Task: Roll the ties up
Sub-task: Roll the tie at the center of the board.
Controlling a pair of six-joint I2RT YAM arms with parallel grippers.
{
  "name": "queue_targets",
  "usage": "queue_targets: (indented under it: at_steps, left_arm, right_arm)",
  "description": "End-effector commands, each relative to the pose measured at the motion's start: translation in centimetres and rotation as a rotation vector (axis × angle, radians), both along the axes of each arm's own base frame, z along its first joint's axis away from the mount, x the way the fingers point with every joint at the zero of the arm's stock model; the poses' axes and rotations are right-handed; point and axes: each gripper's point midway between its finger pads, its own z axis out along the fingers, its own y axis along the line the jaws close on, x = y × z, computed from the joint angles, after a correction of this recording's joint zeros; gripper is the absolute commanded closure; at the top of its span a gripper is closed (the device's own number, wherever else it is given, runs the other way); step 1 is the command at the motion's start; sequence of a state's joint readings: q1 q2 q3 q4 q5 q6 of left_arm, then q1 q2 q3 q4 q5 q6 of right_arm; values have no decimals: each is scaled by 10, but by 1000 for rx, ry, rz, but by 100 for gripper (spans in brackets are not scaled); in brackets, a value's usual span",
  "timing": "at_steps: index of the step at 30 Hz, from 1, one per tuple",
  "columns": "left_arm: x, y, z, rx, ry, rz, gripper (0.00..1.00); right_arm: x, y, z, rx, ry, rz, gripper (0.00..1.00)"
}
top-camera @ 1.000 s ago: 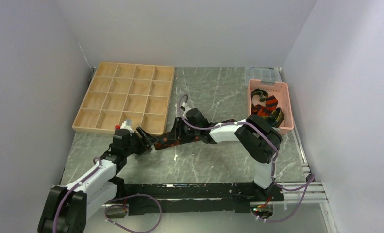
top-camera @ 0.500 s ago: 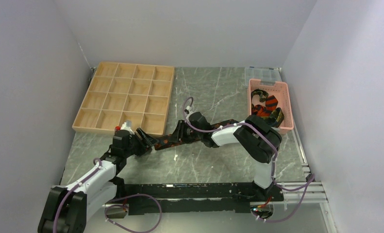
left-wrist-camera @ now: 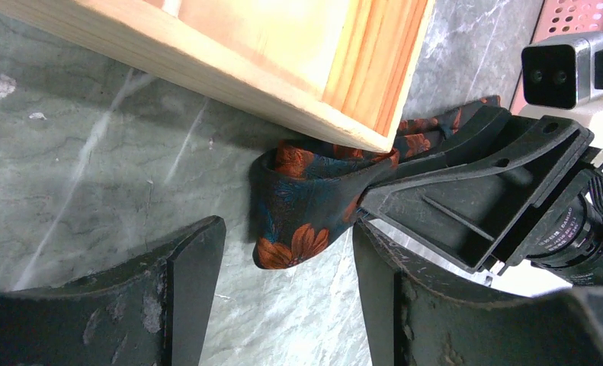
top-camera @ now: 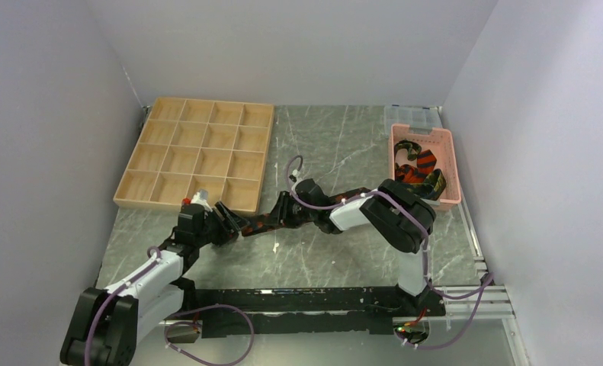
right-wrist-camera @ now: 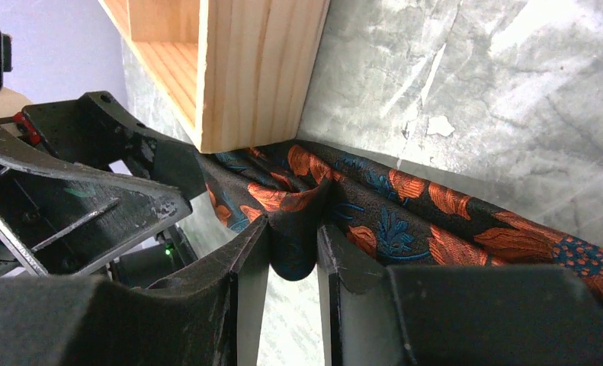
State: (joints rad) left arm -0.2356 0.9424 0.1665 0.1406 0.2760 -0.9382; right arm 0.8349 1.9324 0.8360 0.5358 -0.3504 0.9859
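Starting at the left, the wooden tray [top-camera: 153, 203] sits on the table [top-camera: 336, 252]. Our left gripper [top-camera: 226, 225] waits at the tray's near right corner, its jaws spread wide on either side of the tie's folded end (touching nothing that we can see). It has not shifted in the last second. The black tie [top-camera: 264, 221] with orange-red flowers lies on the table between the two grippers, its end tucked against the tray corner. Further right is what has changed: the right gripper [right-wrist-camera: 292, 229] has narrowed and now pinches a raised fold of the tie, its arm drawn slightly toward us. We judge the first turn is only now being formed, so rolling has barely begun. At the far right, the other ties [top-camera: 418, 169] wait in the pink basket [top-camera: 422, 131]
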Motion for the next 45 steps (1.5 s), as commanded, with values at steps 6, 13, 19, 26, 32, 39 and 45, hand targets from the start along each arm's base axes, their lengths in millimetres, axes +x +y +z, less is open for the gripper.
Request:
queue_targets:
  at_steps: [6,13,19,26,32,39,45]
  left_arm:
    - [7,-3,4,12,-30,-36,34]
    - [10,-9,-1,8,-14,-74,41]
    - [10,-11,-1,4,-17,-94,44]
    - [7,-7,-4,31,-41,-97,50]
    - [8,-9,-6,36,-27,-111,75]
    - [8,-6,-7,51,-13,-102,91]
    - [8,-2,-8,82,17,-91,97]
  right_arm:
    - [-3,4,-14,-8,-1,9,68]
    - [-3,4,-17,-17,-3,9,68]
    - [-2,5,-16,-17,-7,12,68]
    - [-2,6,-17,-17,-7,15,68]
    - [-1,6,-15,-17,-15,10,68]
    - [4,-3,1,-73,-101,1,61]
    - [7,-26,23,-247,-256,-1,51]
